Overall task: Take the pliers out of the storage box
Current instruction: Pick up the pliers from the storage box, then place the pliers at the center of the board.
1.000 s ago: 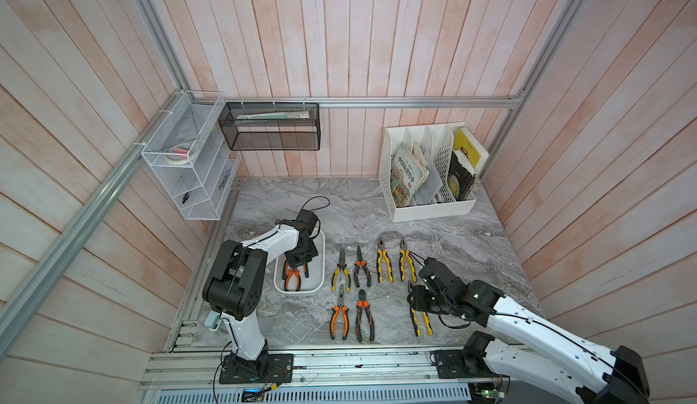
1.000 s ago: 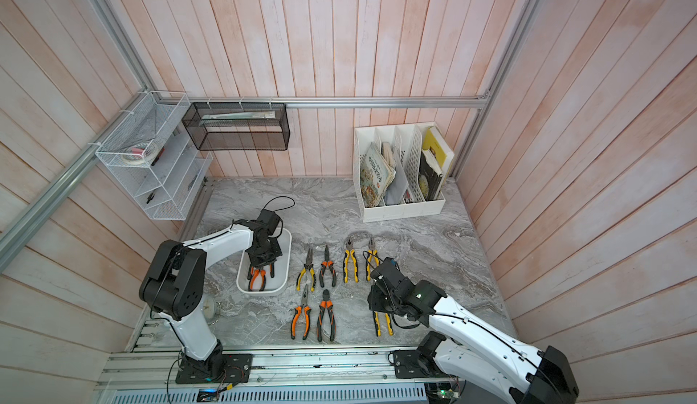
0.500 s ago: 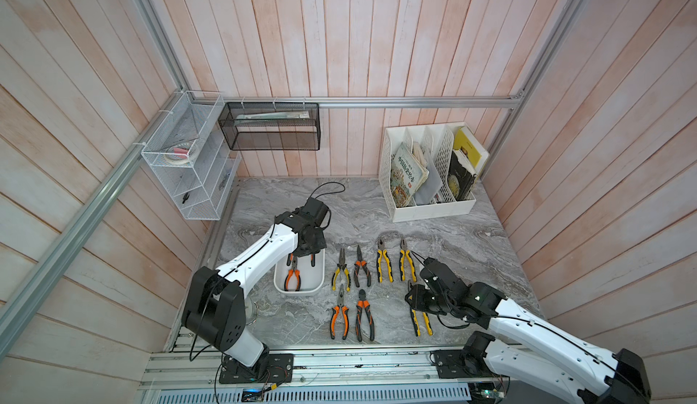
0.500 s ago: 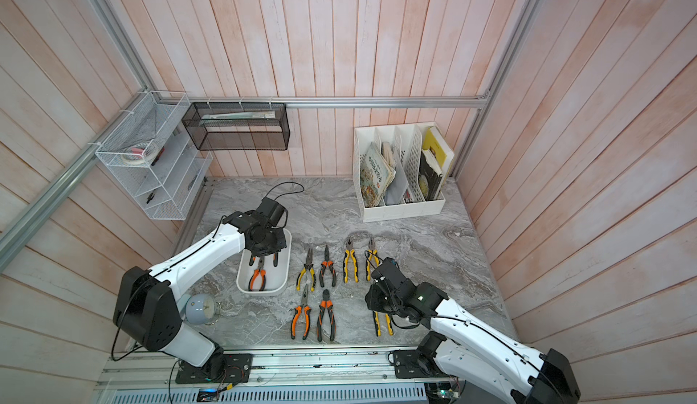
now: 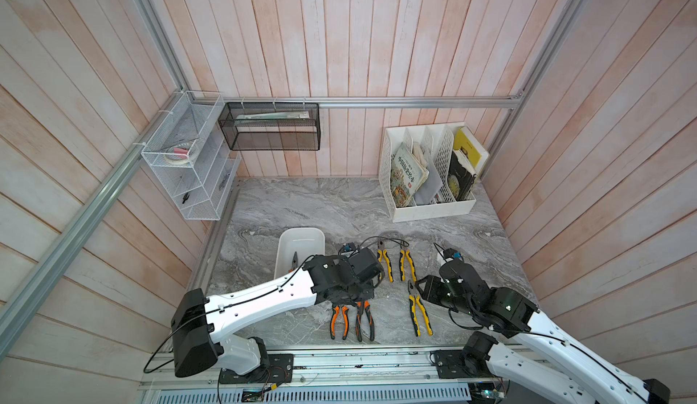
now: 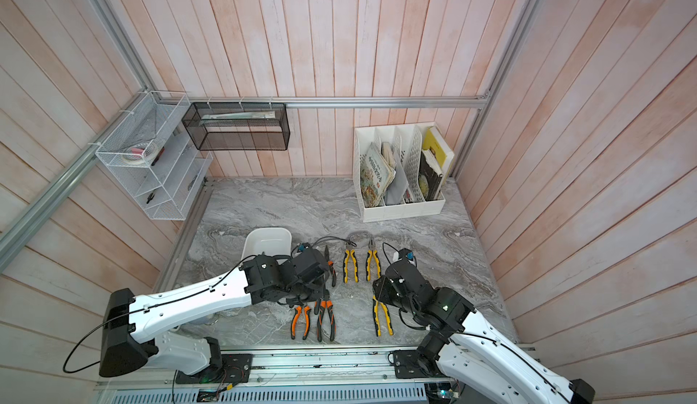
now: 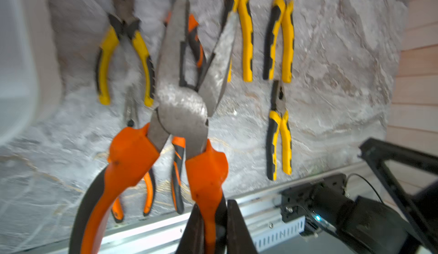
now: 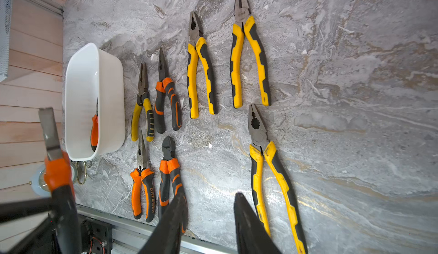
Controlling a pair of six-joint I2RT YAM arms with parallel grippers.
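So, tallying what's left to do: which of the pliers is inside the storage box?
The orange-handled pair against the inner wall of the storage box; the left gripper holds long-nose pliers, and the rest lie on the table.

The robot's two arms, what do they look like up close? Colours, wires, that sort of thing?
Both the left arm and the right arm have smooth white shells between chunky black joints. A thin black cable runs along each, looping free near the wrist. Each arm ends in two black, tapering fingers.
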